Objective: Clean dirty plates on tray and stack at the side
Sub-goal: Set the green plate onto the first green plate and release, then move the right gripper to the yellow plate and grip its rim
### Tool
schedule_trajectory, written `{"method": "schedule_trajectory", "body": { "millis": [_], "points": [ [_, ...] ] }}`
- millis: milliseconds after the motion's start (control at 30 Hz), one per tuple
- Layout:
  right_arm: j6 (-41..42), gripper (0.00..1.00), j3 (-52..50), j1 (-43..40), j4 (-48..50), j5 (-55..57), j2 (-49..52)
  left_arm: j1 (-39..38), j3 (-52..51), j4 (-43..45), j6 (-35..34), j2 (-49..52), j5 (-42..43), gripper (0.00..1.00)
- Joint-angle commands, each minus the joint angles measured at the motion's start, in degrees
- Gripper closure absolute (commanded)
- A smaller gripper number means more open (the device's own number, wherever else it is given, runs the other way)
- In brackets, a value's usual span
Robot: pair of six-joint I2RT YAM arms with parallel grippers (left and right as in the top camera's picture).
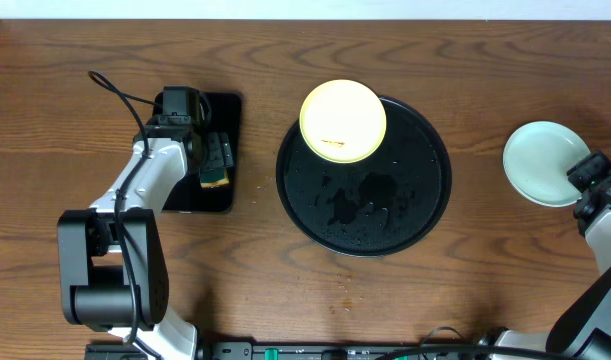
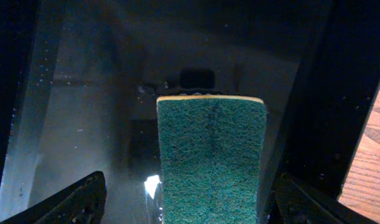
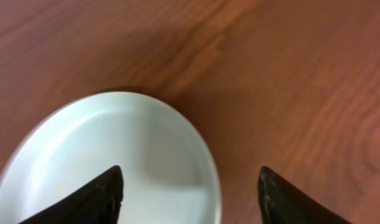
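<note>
The yellow dirty plate (image 1: 343, 121) is lying at the tray's (image 1: 425, 200) eleven o'clock, and the mint plate (image 1: 541, 162) is sitting on wood at its three. Your wrist views are showing the jaws: the right gripper (image 3: 190, 193) is spreading across the mint rim, seemingly gripping nothing, and the left gripper (image 2: 193, 202) is gaping around the sponge (image 2: 209, 149).

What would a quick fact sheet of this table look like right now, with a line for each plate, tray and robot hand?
yellow plate: at the round tray's upper-left edge, small brown smear
round tray: wet, carries only the yellow plate
mint plate: on the table, right of the tray
sponge: on the rectangular tray, left side
left gripper: open, over the sponge
right gripper: open, fingers either side of the mint plate's rim
</note>
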Motion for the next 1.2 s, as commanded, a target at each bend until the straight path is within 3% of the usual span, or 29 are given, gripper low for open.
{"method": "schedule_trajectory", "body": {
  "millis": [0, 100, 233, 367, 533, 700, 800, 867, 1067, 1167],
  "points": [
    [-1.07, 0.32, 1.20, -0.83, 0.15, -8.72, -1.11, 0.20, -0.17, -0.07, 0.57, -0.24, -0.52, 0.13],
    [-3.43, 0.34, 3.15, 0.39, -1.66, -17.59, -1.68, 0.20, -0.17, -0.09, 0.57, -0.24, -0.52, 0.13],
    [-6.73, 0.34, 10.91, 5.31, -13.88, -22.38, -1.51, 0.20, -0.17, -0.07, 0.57, -0.24, -0.55, 0.12],
    [-14.78, 0.32, 21.75, 14.45, -28.00, -22.82, -0.74, 0.20, -0.17, -0.09, 0.57, -0.24, -0.52, 0.13],
    [-24.30, 0.22, 34.88, 27.96, -40.92, -22.77, 3.41, 0.20, -0.17, -0.07, 0.57, -0.24, -0.52, 0.13],
    [-30.69, 0.18, 37.00, 39.43, -38.12, -23.17, 9.03, 0.20, -0.17, -0.09, 0.57, -0.24, -0.52, 0.13],
    [-27.69, 0.07, 37.00, 44.89, -35.93, -23.54, 12.22, 0.20, -0.17, -0.07, 0.57, -0.24, -0.52, 0.13],
    [-27.08, 0.06, 37.00, 47.58, -35.12, -23.54, 13.40, 0.20, -0.17, -0.07, 0.57, -0.24, -0.52, 0.12],
    [-29.31, 0.34, 37.00, 52.41, -26.49, -10.51, 18.43, 0.20, -0.17, -0.07, 0.57, -0.24, -0.52, 0.13],
    [-33.75, 0.58, 37.00, 52.96, -20.90, -8.66, 22.69, 0.20, -0.17, -0.09, 0.57, -0.24, -0.55, 0.13]
  ]
}}
